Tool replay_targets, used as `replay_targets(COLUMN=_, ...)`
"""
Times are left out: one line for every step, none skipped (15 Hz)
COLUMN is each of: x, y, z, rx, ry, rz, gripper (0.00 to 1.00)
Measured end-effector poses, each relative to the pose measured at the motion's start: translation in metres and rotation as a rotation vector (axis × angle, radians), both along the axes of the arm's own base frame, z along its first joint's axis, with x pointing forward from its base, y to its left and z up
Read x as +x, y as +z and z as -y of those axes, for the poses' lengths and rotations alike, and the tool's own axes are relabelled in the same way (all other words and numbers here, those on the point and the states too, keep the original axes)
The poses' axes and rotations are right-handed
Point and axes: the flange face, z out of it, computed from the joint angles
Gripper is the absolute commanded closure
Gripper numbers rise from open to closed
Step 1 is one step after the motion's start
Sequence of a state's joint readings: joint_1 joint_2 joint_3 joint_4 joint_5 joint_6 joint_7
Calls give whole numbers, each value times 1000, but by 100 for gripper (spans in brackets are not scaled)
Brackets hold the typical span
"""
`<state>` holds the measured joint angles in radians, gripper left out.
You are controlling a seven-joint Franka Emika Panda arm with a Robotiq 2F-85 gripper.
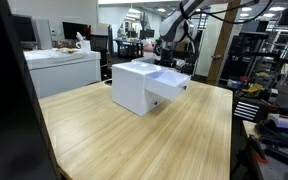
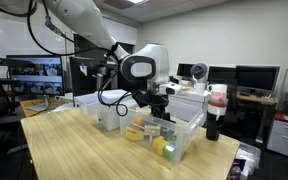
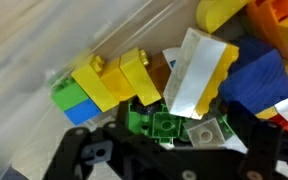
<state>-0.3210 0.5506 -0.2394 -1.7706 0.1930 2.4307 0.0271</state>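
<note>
Wrist view: pincer point(image 3: 169, 150) (wide open) over toy bricks point(image 3: 124, 80).

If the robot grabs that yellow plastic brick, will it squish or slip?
The yellow studded plastic brick looks hard, so it probably won't squish. Its smooth sides may slip. It lies tilted in a loose heap against green plastic bricks, so a push would likely tumble it.

We are seeing the gripper point(image 3: 169, 150) only as a dark blur at the bottom of the wrist view, cut by the lower edge. A yellow brick point(image 3: 219, 12) is running off the upper edge. In an exterior view the bricks point(image 2: 154, 138) are showing small, but some can be told apart.
</note>
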Motion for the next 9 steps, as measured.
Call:
replay_targets(x=0, y=0, z=0, rx=-1, ry=-19, rz=-2, gripper=0)
replay_targets(x=0, y=0, z=-1, rx=-2, ry=-37, rz=-3, gripper=0)
replay_targets(x=1, y=1, z=-3, rx=-3, ry=-54, rz=-5, gripper=0)
replay_targets(x=2, y=1, z=-6, rx=-6, ry=-73, rz=-7, gripper=0)
replay_targets(x=2, y=1, z=-9, rx=-7, ry=-86, rz=-10, gripper=0)
replay_targets(x=2, y=1, z=-14, rx=-6, ry=-97, rz=-14, gripper=0)
replay_targets(x=1, y=0, z=-20, rx=-4, ry=-109, rz=-19, gripper=13)
replay_targets(x=-1, y=-1, z=-26, rx=-4, ry=-122, rz=-25, gripper=27)
replay_targets(x=-2, y=0, z=-30, rx=-4, ry=-136, rz=-28, gripper=35)
